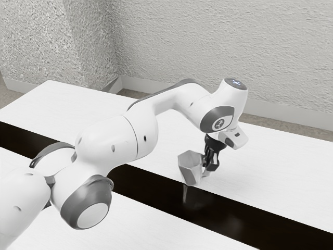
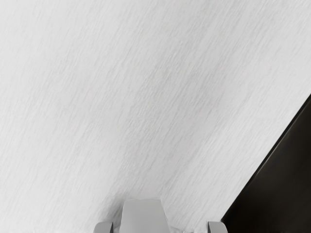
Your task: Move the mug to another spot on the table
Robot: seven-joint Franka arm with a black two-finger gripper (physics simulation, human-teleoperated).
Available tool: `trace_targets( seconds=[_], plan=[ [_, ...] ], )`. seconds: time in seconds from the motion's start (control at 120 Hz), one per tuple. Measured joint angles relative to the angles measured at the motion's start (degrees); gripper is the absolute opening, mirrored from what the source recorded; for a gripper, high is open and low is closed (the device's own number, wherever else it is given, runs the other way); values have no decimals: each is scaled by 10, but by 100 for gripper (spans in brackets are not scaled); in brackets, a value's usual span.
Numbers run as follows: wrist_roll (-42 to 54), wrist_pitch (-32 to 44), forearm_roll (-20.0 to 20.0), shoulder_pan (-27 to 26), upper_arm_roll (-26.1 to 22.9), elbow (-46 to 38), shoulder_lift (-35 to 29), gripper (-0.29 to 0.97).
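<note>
No text, label or number is legible.

The arm (image 1: 130, 140) is glossy white, with mid-grey caps and bands at its joints and a faint bluish mark on the joint in the upper right of the frame. The end effector (image 1: 210, 160) is black. The mug (image 1: 190, 165) is plain light grey, a shade darker inside. The surface (image 1: 281, 166) is white with a fine grey streaked grain, crossed by a glossy black strip (image 1: 156, 195). The wall (image 1: 218, 36) is off-white with a rough stippled pattern. The floor (image 1: 276, 121) is dull brownish grey.
</note>
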Motion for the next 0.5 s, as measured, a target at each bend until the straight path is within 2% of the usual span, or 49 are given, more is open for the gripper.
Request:
trace_targets(
  seconds=[0.233, 0.5],
  plan=[
    [-5, -16, 1, -5, 20, -4, -7, 11],
    [-12, -31, 2, -6, 26, -54, -44, 6]
  ],
)
